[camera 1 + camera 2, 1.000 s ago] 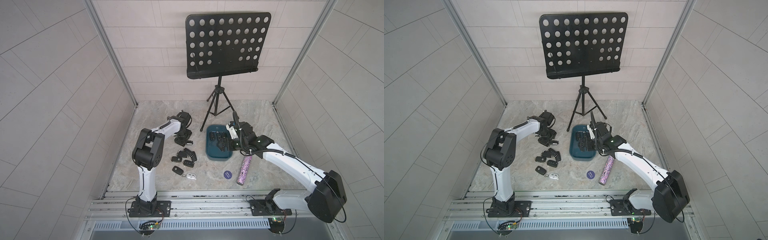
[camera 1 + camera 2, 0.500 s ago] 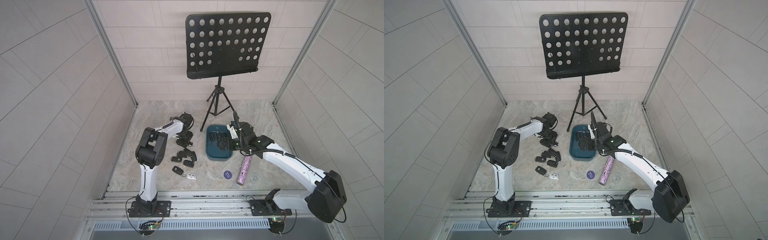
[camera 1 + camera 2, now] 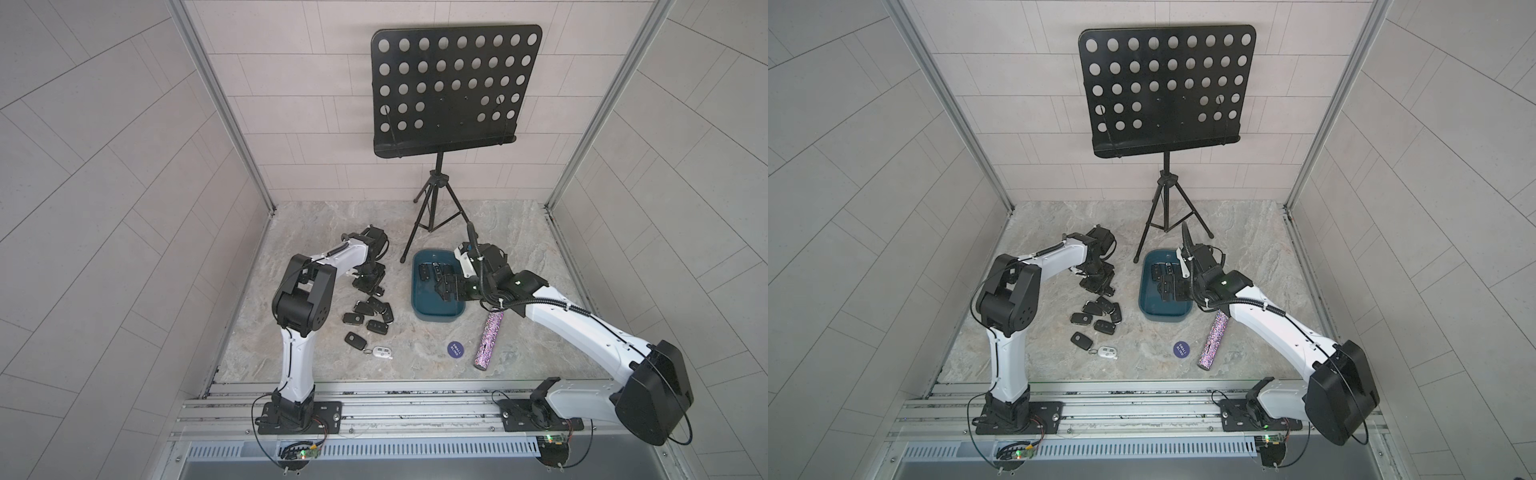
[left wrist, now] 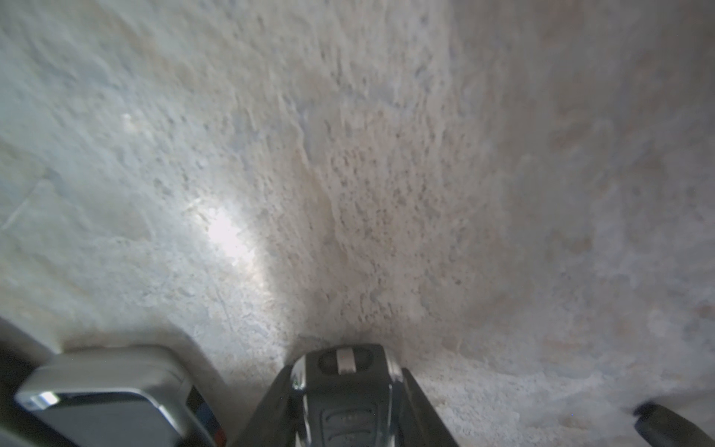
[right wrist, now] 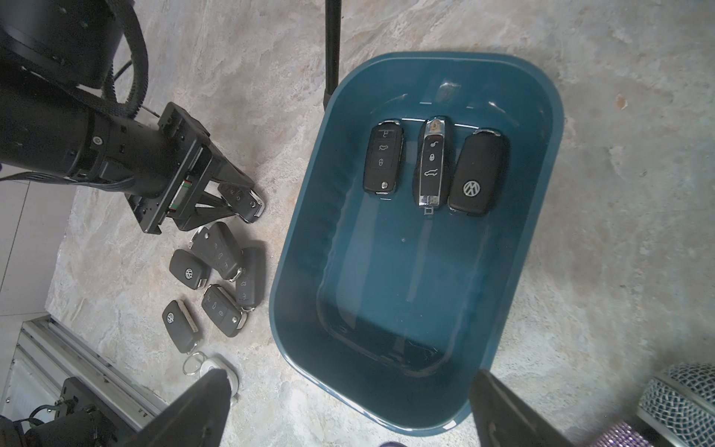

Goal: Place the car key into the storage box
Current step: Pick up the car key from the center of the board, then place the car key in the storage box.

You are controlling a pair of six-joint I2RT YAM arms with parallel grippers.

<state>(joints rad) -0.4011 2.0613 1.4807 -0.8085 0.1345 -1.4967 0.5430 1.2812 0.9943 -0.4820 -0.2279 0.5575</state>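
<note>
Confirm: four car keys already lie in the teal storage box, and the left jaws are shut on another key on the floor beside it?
Wrong count: the right wrist view shows three car keys in the storage box, not four. The left gripper does have its jaws shut on another key on the floor beside it.

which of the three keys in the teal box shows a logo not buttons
The black key with the round VW badge, at the row's end beside the chrome-edged key. The chrome-edged key and the other black key show buttons.

High top views and right wrist share the storage box [image 3: 436,313].
</note>
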